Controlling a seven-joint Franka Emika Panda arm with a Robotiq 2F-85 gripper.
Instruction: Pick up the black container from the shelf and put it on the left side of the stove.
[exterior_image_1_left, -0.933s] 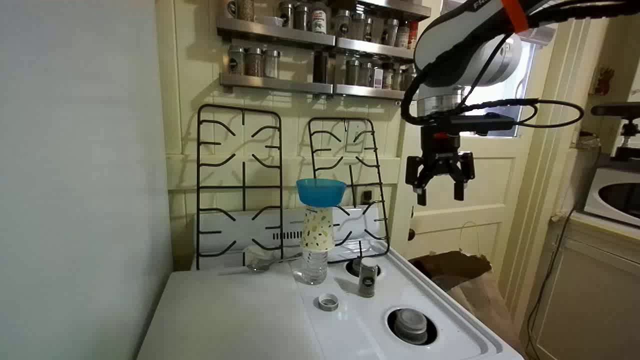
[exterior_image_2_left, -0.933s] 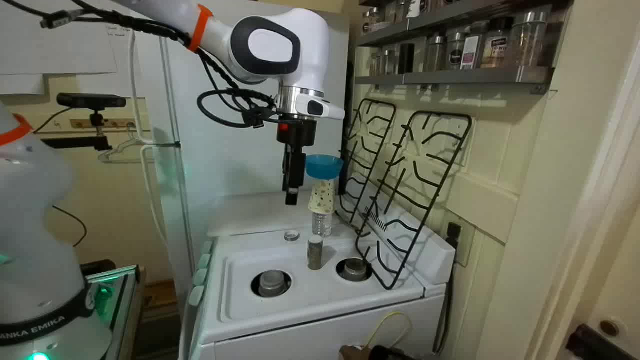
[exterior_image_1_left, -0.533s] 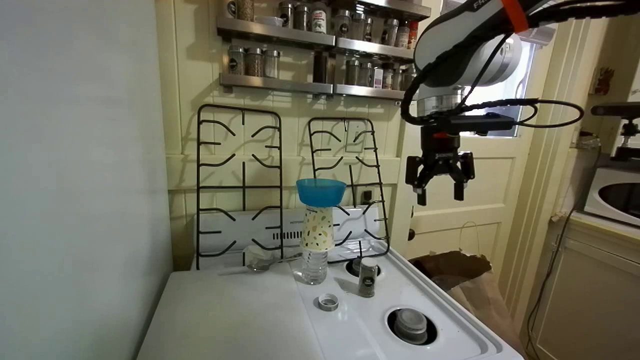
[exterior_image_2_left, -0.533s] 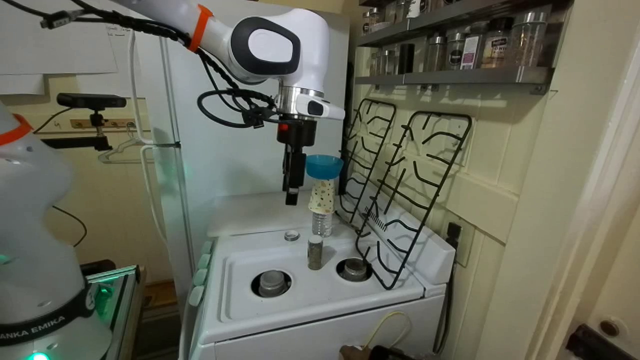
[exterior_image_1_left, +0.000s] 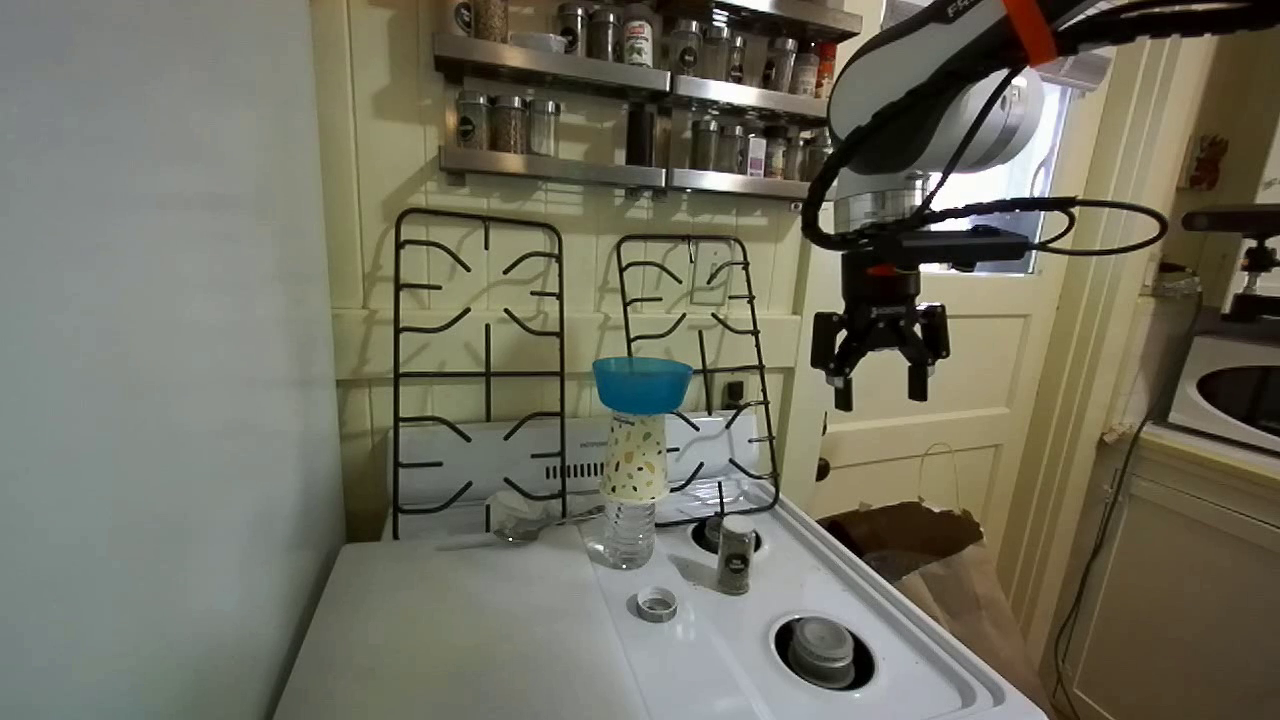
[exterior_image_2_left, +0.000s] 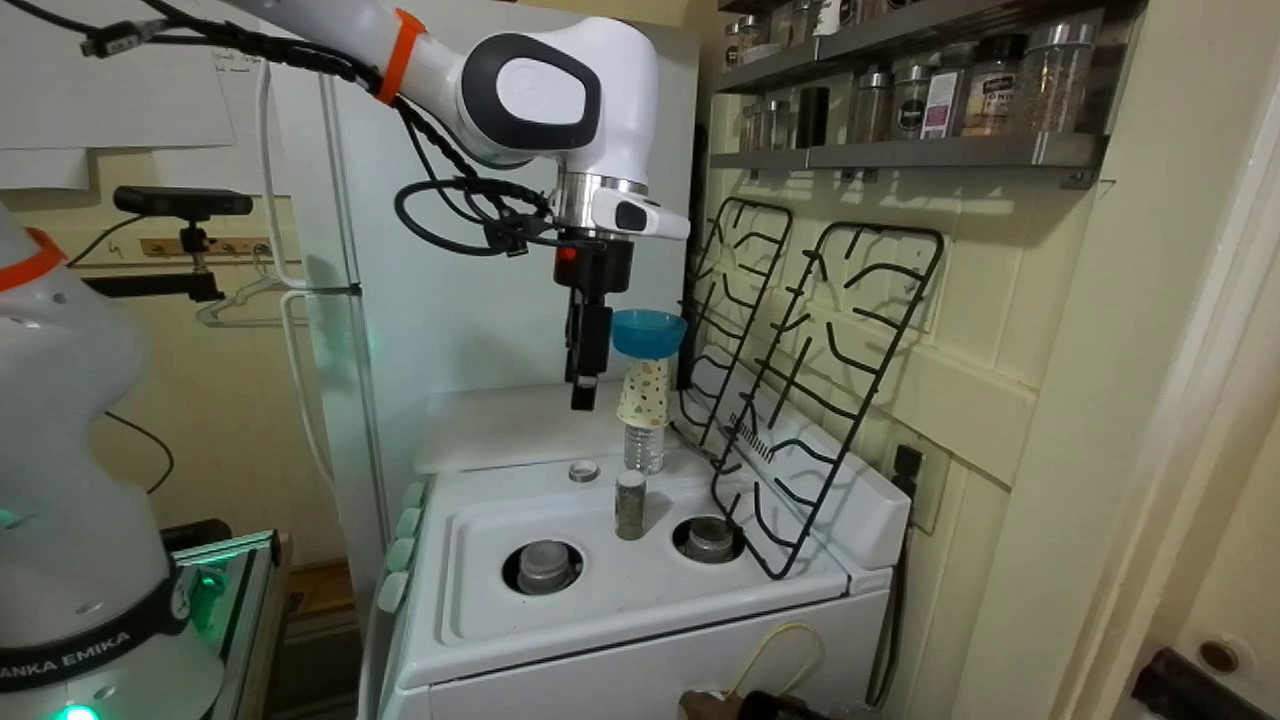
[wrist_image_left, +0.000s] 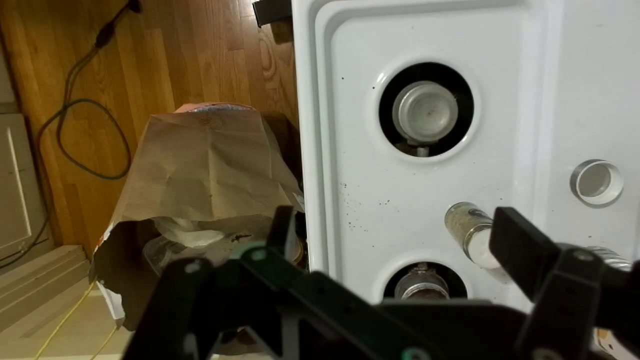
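The black container (exterior_image_1_left: 641, 136) stands upright on the lower tier of the wall shelf (exterior_image_1_left: 550, 165), between groups of spice jars. It also shows in an exterior view (exterior_image_2_left: 812, 117) on the same shelf (exterior_image_2_left: 960, 152). The stove (exterior_image_1_left: 470, 620) has a flat white top; it also shows in an exterior view (exterior_image_2_left: 480, 640) and the wrist view (wrist_image_left: 415, 200). My gripper (exterior_image_1_left: 880, 388) is open and empty, pointing down, below shelf height and well away from the container. In an exterior view, the gripper (exterior_image_2_left: 583, 395) hangs above the stove. In the wrist view, the gripper (wrist_image_left: 395, 225) has nothing between its fingers.
Two black grates (exterior_image_1_left: 487, 374) lean upright against the wall below the shelf. A blue bowl (exterior_image_1_left: 642, 386) tops a patterned cup (exterior_image_1_left: 636, 458) over a clear bottle. A white-lidded spice jar (exterior_image_1_left: 735, 557) and a ring-shaped lid (exterior_image_1_left: 657, 605) sit on the stove. A paper bag (wrist_image_left: 210, 170) stands beside it.
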